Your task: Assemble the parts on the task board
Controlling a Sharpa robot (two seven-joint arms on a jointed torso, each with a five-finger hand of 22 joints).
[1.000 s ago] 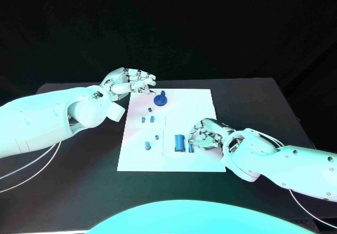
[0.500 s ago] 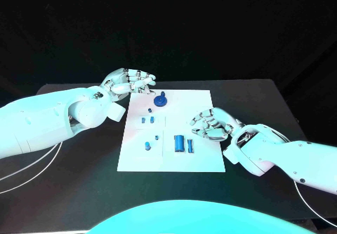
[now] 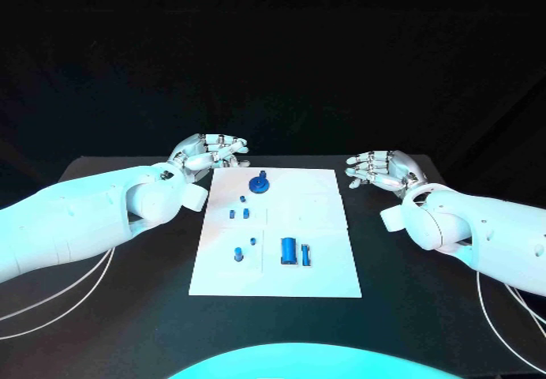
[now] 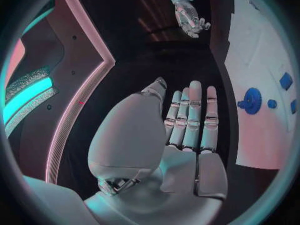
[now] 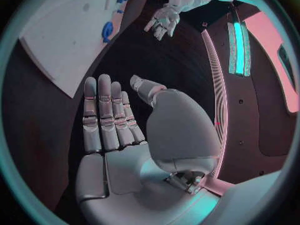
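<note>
The white task board (image 3: 319, 205) lies mid-table. On it are a blue gear (image 3: 259, 185) at the far end, small blue pegs (image 3: 238, 212) below it, and a thick blue cylinder (image 3: 289, 250) beside a thin pin (image 3: 308, 253) nearer me. My left hand (image 3: 211, 151) hovers off the board's far left corner, fingers apart and holding nothing. My right hand (image 3: 379, 168) is off the board's far right corner, also spread and empty. The left wrist view shows the flat palm (image 4: 187, 130) beside the gear (image 4: 252, 101). The right wrist view shows straight fingers (image 5: 106, 117) over bare table, away from the board (image 5: 62, 40).
The black table (image 3: 136, 292) extends on both sides of the board. White cables (image 3: 69, 304) hang from the left arm, and others (image 3: 506, 332) from the right arm.
My right hand has drawn away from the blue cylinder and moved off the board to its far right corner, opening out. The left hand stays near the far left corner.
</note>
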